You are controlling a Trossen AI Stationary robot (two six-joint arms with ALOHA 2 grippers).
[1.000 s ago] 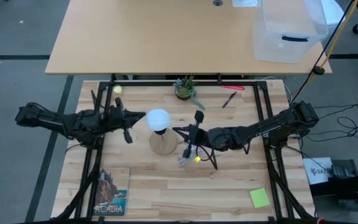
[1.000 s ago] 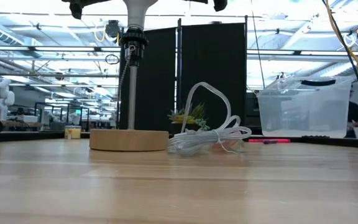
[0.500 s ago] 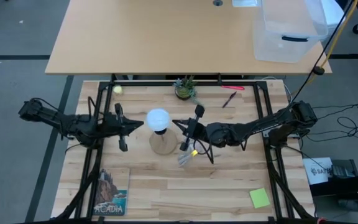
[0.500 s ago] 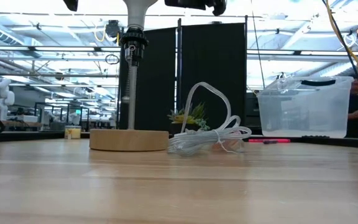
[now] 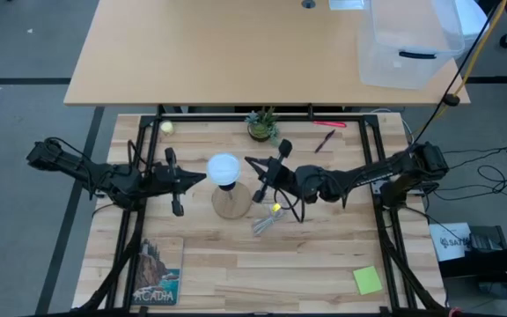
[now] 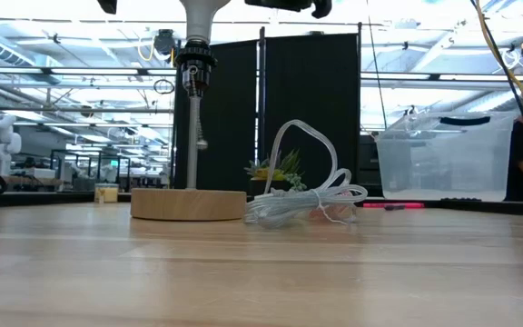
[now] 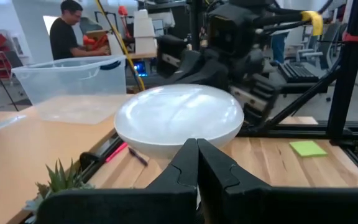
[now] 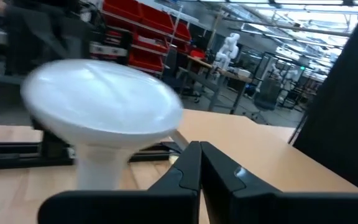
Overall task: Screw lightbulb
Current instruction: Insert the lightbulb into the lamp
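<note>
1. Standing upright in the black socket of the wooden stand (image 5: 229, 205), the lightbulb (image 5: 224, 168) looks seated; judged, the screwing step is about finished.
2. The left claw (image 5: 176, 182) and right claw (image 5: 260, 187) flank the bulb, apart from it, each clenched on nothing.
3. Next likely calls for the right claw going back to the bulb to keep turning it.
4. The globe is smooth matte white; the counter (image 5: 262, 273) is pale planked wood, with a coiled glossy cord (image 6: 305, 202) beside the round base.

White lightbulb (image 5: 224, 167); pale wooden stand (image 6: 189, 203) (black socket (image 6: 194, 71)); lime-green note (image 5: 367, 280).
</note>
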